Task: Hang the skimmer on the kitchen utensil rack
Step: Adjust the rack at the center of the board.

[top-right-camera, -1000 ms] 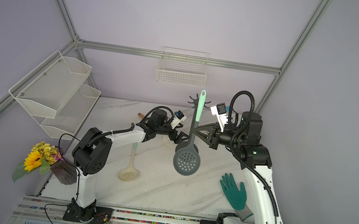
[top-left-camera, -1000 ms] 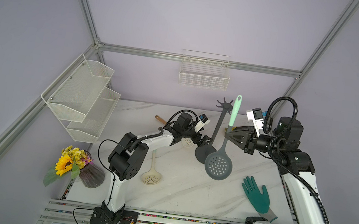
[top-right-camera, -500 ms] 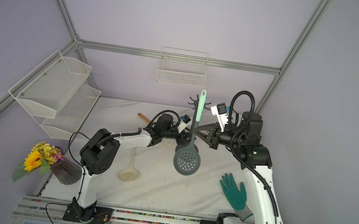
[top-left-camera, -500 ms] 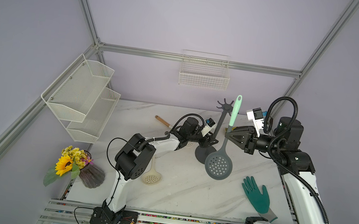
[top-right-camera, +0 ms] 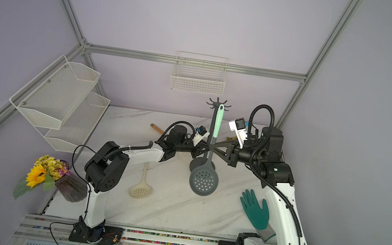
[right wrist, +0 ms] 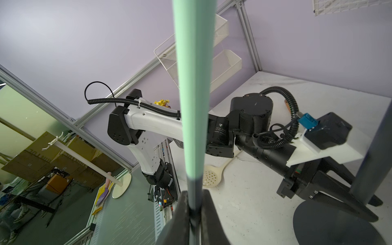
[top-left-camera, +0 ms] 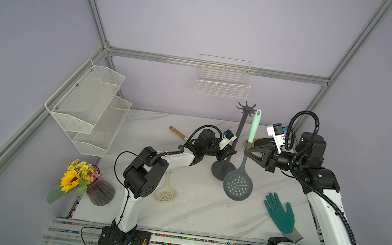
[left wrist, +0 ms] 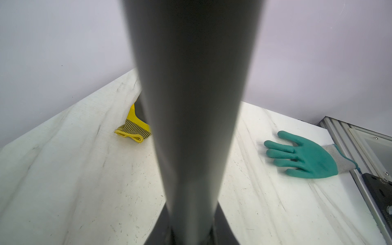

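Observation:
The skimmer [top-left-camera: 237, 185] has a grey perforated head and a mint-green handle [right wrist: 194, 84]. It hangs upright above the table, just right of the kitchen utensil rack [top-left-camera: 240, 132]. My right gripper [top-left-camera: 247, 151] is shut on its stem below the green part, which the right wrist view also shows with that gripper [right wrist: 194, 203]. The rack is dark grey, with a round base [top-left-camera: 220, 169] and a hook crown [top-left-camera: 246, 108]. My left gripper [top-left-camera: 232, 151] is shut on the lower pole, which fills the left wrist view [left wrist: 191, 106]. The handle's top stands level with the crown.
A cream slotted spoon [top-left-camera: 165, 194] lies partly under the left arm. A green glove [top-left-camera: 280, 217] lies front right and a yellow glove [left wrist: 133, 127] lies behind the rack. A flower vase [top-left-camera: 99, 193], a white tiered shelf [top-left-camera: 93, 106] and a wire basket [top-left-camera: 223, 80] line the left and back.
My left gripper has reached right to the rack's pole and closed on it. The right arm and the skimmer have moved down a little.

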`<state>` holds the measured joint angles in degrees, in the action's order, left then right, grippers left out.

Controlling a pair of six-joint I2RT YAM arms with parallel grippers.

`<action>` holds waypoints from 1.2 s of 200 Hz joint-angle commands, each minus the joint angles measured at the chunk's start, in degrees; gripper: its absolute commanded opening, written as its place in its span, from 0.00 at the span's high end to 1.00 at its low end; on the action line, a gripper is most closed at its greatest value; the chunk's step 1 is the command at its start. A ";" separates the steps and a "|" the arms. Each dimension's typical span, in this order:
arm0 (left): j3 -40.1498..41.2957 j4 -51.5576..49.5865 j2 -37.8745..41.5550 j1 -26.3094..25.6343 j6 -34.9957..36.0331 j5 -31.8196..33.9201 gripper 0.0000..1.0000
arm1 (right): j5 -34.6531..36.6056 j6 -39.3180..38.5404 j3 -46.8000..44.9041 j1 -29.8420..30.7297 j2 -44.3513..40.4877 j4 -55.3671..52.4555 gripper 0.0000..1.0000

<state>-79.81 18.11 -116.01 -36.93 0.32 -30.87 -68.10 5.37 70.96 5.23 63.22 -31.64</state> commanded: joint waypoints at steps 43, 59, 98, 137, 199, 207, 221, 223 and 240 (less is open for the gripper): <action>4.66 -2.66 4.34 0.19 1.95 2.93 0.91 | -4.80 4.98 -9.08 -0.32 -2.53 8.31 1.00; 5.92 -2.82 4.91 0.24 2.19 3.40 0.91 | -5.37 7.21 -12.07 -0.34 -3.19 11.85 1.00; 7.41 -3.45 5.02 0.23 2.06 3.60 0.86 | -6.96 13.63 -16.25 -0.31 -3.02 20.96 1.00; 8.36 -3.34 4.29 0.23 1.62 4.77 0.72 | -8.20 15.21 -16.60 -0.31 -1.93 23.20 1.00; 8.27 -2.95 2.93 0.51 0.41 4.50 0.68 | -8.77 23.45 -19.69 -0.31 0.35 33.87 1.00; 8.28 -2.83 2.91 0.58 0.30 4.46 0.68 | -8.80 24.62 -20.14 -0.31 0.37 34.92 1.00; 8.36 -2.91 2.97 0.72 0.21 4.37 0.64 | -9.07 28.36 -21.76 -0.31 0.00 40.41 1.00; 8.36 -2.93 2.98 0.72 0.21 4.34 0.63 | -9.07 28.44 -21.88 -0.31 -0.11 40.69 1.00; 8.36 -3.25 2.95 0.80 0.30 4.33 0.59 | -8.79 28.86 -21.98 -0.32 -0.38 41.52 1.00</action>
<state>-71.29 14.48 -112.86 -36.03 0.62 -26.24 -75.96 30.33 49.45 5.13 63.72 2.61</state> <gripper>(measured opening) 0.385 0.108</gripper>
